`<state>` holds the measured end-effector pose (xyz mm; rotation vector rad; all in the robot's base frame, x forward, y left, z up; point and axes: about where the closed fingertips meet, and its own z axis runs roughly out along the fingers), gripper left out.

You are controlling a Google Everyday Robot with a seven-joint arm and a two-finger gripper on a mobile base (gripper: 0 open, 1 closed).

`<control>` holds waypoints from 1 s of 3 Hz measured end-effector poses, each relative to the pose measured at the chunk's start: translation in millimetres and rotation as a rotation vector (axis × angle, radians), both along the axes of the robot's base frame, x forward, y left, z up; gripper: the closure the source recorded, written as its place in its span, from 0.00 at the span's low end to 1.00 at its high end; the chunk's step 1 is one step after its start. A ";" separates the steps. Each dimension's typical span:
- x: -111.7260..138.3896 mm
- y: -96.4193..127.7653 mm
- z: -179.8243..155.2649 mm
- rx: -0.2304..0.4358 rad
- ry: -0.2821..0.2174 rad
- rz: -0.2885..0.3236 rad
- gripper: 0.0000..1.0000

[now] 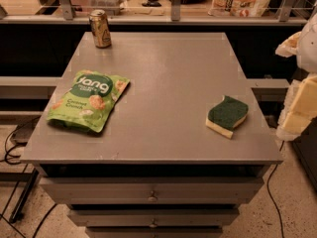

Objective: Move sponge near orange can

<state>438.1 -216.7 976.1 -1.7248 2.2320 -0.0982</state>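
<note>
The sponge (227, 115), dark green on top with a pale yellow base, lies flat near the right edge of the grey table top (168, 73). The orange can (100, 29) stands upright at the table's far left corner. My gripper (300, 105) shows as pale white and yellow shapes at the right edge of the view, beyond the table's right side and just right of the sponge, not touching it. The sponge and the can are far apart, across the table's diagonal.
A large green snack bag (89, 100) lies on the left part of the table, between its front and the can. Drawers (151, 195) sit under the table front. A rail with shelves and goods runs behind the table. Cables lie on the floor at left.
</note>
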 end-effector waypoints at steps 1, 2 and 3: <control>0.0 0.0 0.0 0.000 0.000 0.000 0.00; 26.5 3.7 -14.8 0.134 0.010 -0.023 0.00; 45.5 6.9 -32.3 0.246 0.021 -0.060 0.00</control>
